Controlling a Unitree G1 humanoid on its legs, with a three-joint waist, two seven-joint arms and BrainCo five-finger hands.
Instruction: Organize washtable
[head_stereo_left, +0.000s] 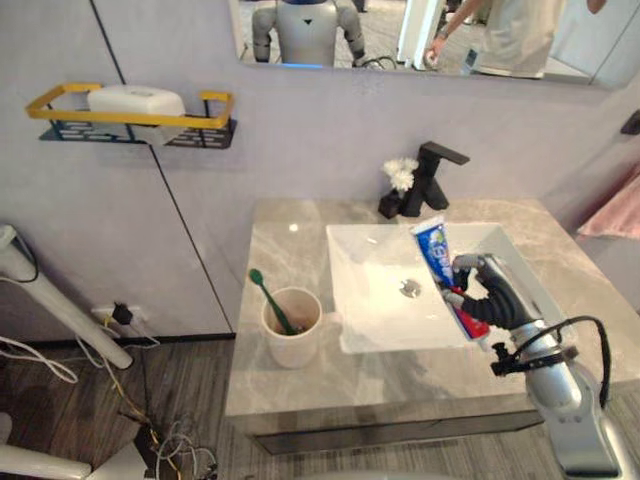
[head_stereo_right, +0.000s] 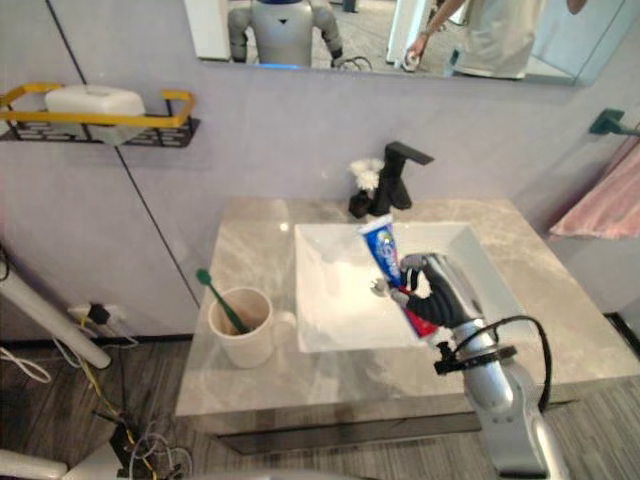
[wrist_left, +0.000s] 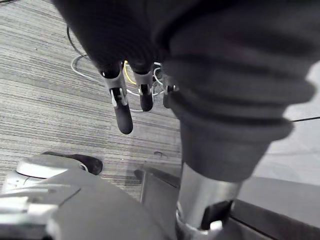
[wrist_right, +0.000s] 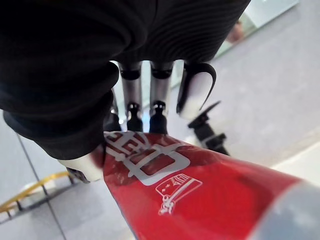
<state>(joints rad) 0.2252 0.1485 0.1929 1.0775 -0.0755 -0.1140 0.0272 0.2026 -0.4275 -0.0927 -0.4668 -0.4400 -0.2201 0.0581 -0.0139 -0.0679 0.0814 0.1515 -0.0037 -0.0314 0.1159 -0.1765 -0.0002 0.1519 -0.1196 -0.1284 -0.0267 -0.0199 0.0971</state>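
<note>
My right hand (head_stereo_left: 492, 296) is curled round a red, white and blue toothpaste tube (head_stereo_left: 437, 257) and holds it up over the right part of the white basin (head_stereo_left: 372, 300). The tube's blue end points up and away; its red body (wrist_right: 200, 190) lies across my palm in the right wrist view. A cream cup (head_stereo_left: 292, 327) with a green toothbrush (head_stereo_left: 266, 296) in it stands on the marble counter (head_stereo_left: 290, 390), left of the basin. My left hand (wrist_left: 125, 95) hangs low beside the floor, fingers relaxed and holding nothing.
A black faucet (head_stereo_left: 430, 176) with a small white flower (head_stereo_left: 401, 173) beside it stands behind the basin. A yellow-and-black wall shelf (head_stereo_left: 130, 118) carries a white soap dish. A pink towel (head_stereo_left: 612, 214) hangs at the right. A mirror (head_stereo_left: 430, 30) above reflects a person.
</note>
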